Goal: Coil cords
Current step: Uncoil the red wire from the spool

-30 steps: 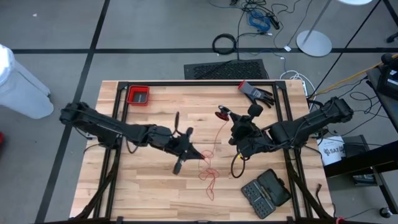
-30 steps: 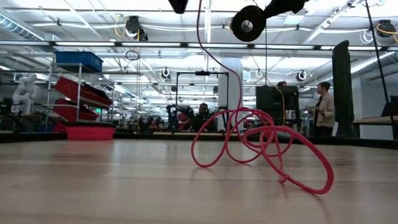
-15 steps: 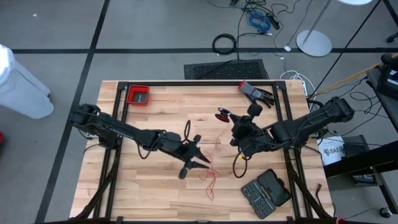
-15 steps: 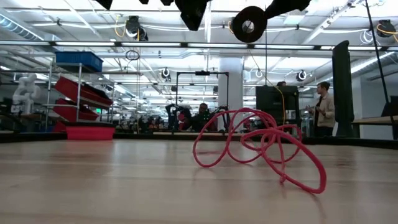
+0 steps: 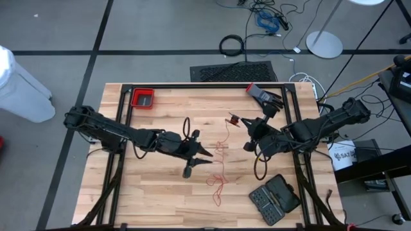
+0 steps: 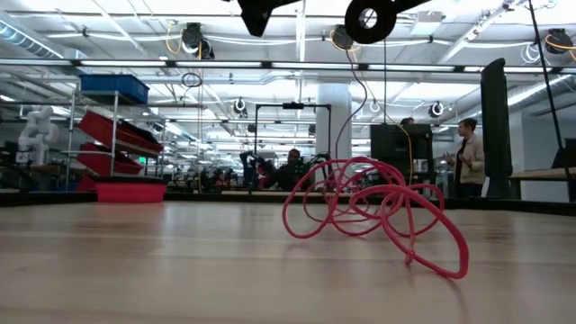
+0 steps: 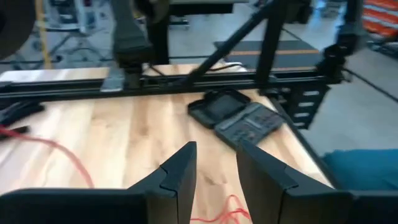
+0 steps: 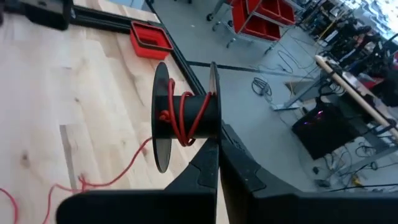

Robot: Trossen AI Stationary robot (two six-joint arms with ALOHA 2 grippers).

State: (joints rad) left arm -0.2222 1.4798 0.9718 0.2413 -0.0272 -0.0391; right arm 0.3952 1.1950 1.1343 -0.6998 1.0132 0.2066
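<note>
The thin red cord lies in a loose tangle on the wooden table's middle. One strand rises from it to a small black spool with a few red turns on its core. In the low view the spool hangs high above the tangle. My right gripper is shut on the spool. My left gripper hovers open just left of the tangle, with nothing between its fingers. My right gripper pinches the rim of one spool flange between its two fingers, coming from the table's right side and slanting slightly down. The spool is lifted clear of the table with its axis about level. The cord hangs slack from its core.
A black tool case lies near the right front corner. A red bin sits at the far left and a black glove at the far right. Black frame rails edge the table. People stand in the room behind.
My left gripper has opened and let go of the cord. The strand that rose to it has dropped onto the tangle. My right gripper has stayed about in place, rolling its wrist, with the spool still in its hold.
</note>
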